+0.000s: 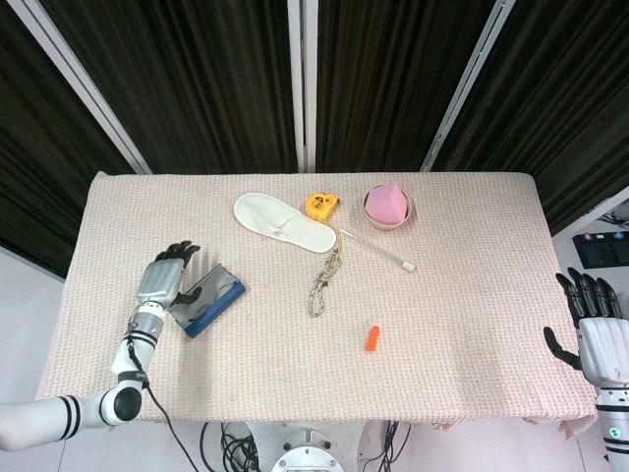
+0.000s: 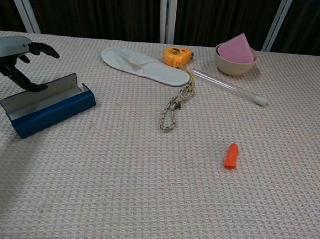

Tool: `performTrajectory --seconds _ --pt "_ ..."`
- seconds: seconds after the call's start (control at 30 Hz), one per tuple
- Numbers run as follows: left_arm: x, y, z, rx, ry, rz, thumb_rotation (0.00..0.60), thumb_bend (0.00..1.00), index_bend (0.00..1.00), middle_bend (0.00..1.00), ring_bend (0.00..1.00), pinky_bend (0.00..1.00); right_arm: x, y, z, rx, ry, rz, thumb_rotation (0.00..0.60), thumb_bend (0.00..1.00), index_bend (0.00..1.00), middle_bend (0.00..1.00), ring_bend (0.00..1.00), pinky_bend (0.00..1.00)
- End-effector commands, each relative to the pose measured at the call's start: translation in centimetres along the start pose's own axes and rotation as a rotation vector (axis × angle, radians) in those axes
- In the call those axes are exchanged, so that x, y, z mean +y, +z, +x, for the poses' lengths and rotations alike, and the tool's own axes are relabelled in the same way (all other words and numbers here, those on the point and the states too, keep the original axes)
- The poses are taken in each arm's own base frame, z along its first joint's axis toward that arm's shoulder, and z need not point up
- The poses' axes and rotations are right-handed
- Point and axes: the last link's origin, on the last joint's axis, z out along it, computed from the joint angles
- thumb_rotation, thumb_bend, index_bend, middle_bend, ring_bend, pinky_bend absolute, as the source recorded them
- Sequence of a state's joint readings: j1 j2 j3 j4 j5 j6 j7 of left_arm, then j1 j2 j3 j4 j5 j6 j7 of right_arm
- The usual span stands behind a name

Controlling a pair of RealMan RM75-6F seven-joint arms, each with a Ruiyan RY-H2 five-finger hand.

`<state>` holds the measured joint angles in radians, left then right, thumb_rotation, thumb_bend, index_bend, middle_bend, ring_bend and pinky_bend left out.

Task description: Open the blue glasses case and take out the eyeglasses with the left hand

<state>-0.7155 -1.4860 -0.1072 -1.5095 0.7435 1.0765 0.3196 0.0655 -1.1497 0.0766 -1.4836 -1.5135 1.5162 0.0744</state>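
Lying beside left hand [image 2: 12,58]: glasses case [image 2: 52,109] (lid up).

One case [image 1: 208,304], one slipper [image 1: 281,222]

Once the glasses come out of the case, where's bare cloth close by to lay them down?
Bare cloth lies in front of the blue glasses case toward the near edge, and between the case and the rope. The left robot hand sits at the raised lid. The far edge is crowded: slipper, tape measure, tube, bowl.
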Motion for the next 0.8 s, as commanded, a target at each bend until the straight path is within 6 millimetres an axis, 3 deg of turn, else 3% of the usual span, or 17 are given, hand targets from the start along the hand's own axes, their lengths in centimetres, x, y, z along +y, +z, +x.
performTrajectory --seconds 0.03,0.27,0.4,0.53,0.63,0.8 --pt "-0.6 0.5 0.1 0.098 0.102 0.023 0.6 0.35 0.12 0.03 0.0 0.12 0.0 0.0 0.0 0.0 0.003 0.0 0.6 0.31 0.0 0.0 0.0 0.0" --pt "-0.7 0.9 1.9 0.283 0.11 0.002 0.6 0.42 0.12 0.04 0.0 0.12 0.1 -0.1 0.0 -0.002 0.006 0.0 0.6 0.31 0.0 0.0 0.0 0.0" --pt "0.1 0.3 2.6 0.225 -0.026 -0.124 0.6 0.41 0.1 0.06 0.0 0.13 0.1 0.0 0.0 -0.001 0.007 0.0 0.6 0.31 0.0 0.0 0.0 0.0" --pt "1.2 -1.7 2.6 0.075 -0.104 -0.374 0.6 0.3 0.1 0.15 0.08 0.16 0.1 0.0 -0.1 -0.002 0.006 0.001 0.6 0.31 0.0 0.0 0.0 0.0" --pt "1.2 -3.2 2.1 -0.042 -0.032 -0.506 0.6 0.25 0.1 0.27 0.08 0.16 0.0 0.0 0.0 0.0 0.008 0.002 0.6 0.31 0.0 0.0 0.0 0.0" --pt "1.7 -5.1 0.5 -0.113 0.19 -0.666 0.6 0.24 0.1 0.3 0.06 0.16 0.1 -0.1 -0.1 0.001 0.009 -0.001 0.6 0.31 0.0 0.0 0.0 0.0"
